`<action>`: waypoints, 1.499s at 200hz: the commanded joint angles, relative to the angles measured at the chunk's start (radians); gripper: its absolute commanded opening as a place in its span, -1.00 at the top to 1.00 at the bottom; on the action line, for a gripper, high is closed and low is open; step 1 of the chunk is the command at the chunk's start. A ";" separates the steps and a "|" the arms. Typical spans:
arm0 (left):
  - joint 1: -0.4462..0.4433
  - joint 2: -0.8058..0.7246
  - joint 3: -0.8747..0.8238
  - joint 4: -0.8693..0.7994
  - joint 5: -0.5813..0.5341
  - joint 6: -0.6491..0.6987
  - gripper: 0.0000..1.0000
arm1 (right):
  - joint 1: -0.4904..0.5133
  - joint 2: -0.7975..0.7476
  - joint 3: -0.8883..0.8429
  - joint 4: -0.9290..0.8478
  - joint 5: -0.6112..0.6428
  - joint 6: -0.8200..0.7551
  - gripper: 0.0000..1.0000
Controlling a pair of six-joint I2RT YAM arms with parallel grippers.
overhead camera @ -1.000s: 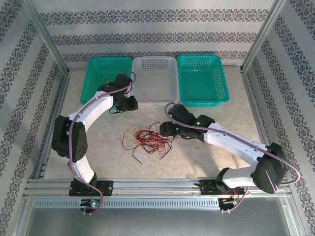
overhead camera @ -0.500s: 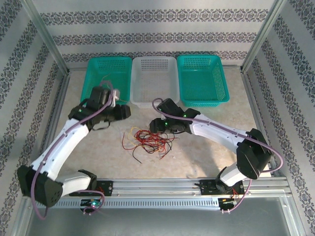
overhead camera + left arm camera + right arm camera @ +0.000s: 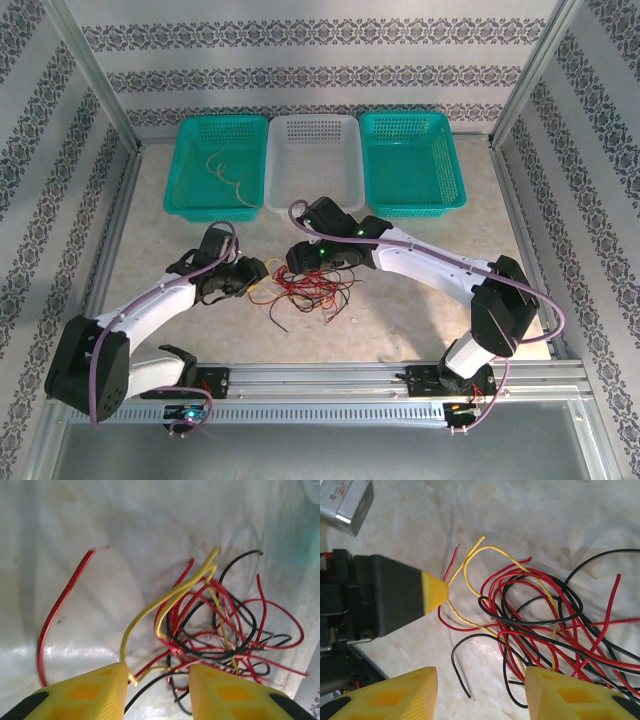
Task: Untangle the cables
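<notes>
Left gripper [image 3: 157,675] has its fingers spread, and a yellow strand [image 3: 150,612] from the tangle ends loose in the gap, not pinched. Right gripper [image 3: 482,680] is also spread and clamps nothing, poised over the tangle's edge. The cables [image 3: 308,285] lie in one red, black and yellow tangle on the table [image 3: 420,320], between both grippers. The right wrist view catches the left gripper's yellow fingertip [image 3: 434,592] just beside the tangle. The top view adds a separate yellow wire [image 3: 228,175] in a teal basket [image 3: 190,205], well beyond the tangle.

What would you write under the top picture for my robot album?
Left gripper and right gripper, both open, meet at the tangled cables, with three baskets behind.
</notes>
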 commanded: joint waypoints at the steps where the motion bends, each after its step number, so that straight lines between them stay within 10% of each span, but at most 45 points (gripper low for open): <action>1: -0.007 0.056 -0.033 0.153 -0.013 -0.060 0.31 | 0.007 0.024 0.036 -0.016 -0.030 -0.032 0.01; 102: -0.012 0.042 0.014 -0.040 -0.078 -0.007 0.23 | -0.004 -0.001 0.035 0.005 -0.034 -0.038 0.01; 162: -0.024 0.181 0.058 0.029 -0.042 -0.008 0.46 | -0.009 -0.025 0.005 0.017 -0.048 -0.029 0.03; 201: -0.064 0.129 0.203 -0.155 -0.074 0.099 1.00 | -0.022 -0.012 0.046 0.005 -0.065 -0.044 0.04; 300: -0.179 -0.077 0.569 -0.165 0.027 0.195 1.00 | -0.119 -0.011 -0.052 0.242 -0.301 0.087 -0.04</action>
